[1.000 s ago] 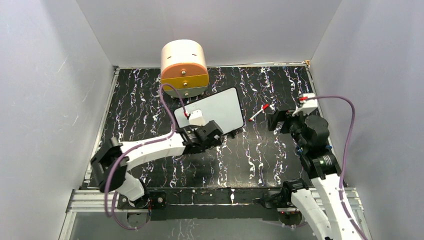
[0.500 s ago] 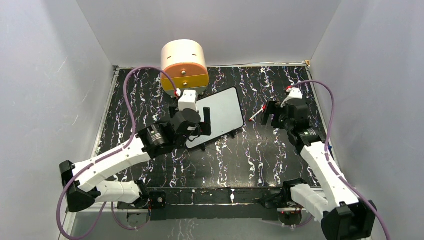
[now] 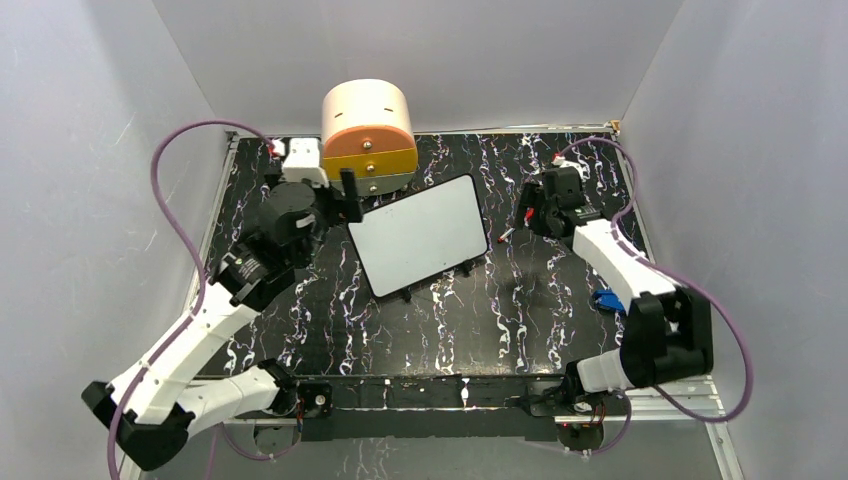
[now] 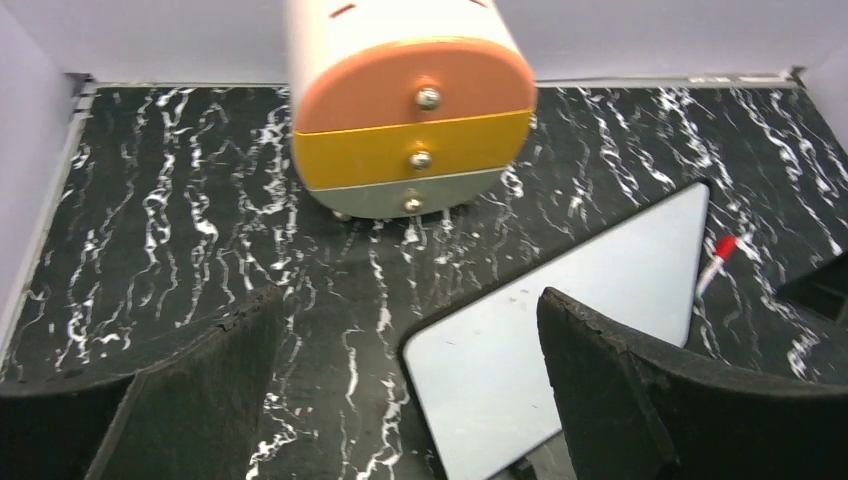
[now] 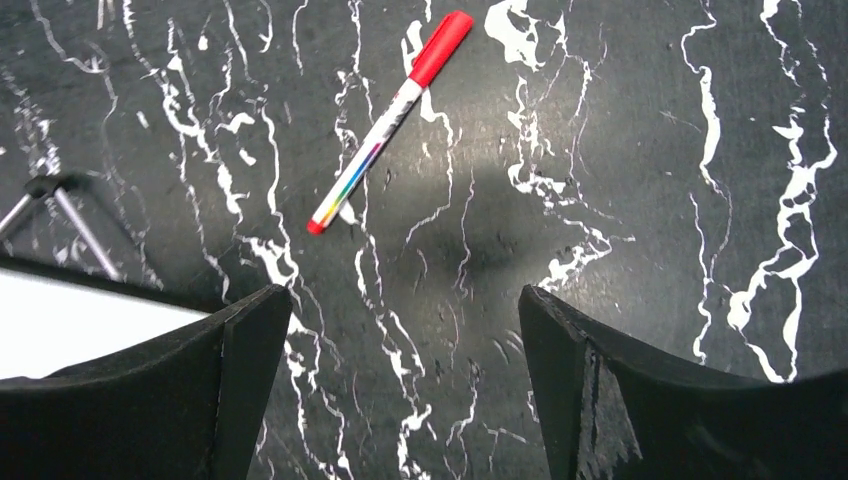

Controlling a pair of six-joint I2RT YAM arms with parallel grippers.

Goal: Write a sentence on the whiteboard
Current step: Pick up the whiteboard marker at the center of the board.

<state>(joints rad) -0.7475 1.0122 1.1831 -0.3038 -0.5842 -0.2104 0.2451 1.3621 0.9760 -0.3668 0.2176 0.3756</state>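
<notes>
Whiteboard [image 3: 418, 235]: lying askew, mid-table.
Marker [image 5: 390, 118]: lying right of it.
Left gripper [image 4: 405, 310], right gripper [image 5: 402, 300]: hovering, jaws apart.

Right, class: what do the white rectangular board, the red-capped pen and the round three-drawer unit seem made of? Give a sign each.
The white rectangular board: smooth coated panel, perhaps melamine; its face shows an even sheen. The red-capped pen: plastic, by its smooth printed barrel. The round three-drawer unit: matte plastic or painted wood; its knobs glint like metal.

The whiteboard [image 3: 418, 234], black-rimmed and plain white, lies skewed just before the drawer unit [image 3: 368, 130], seemingly slightly tilted.
</notes>
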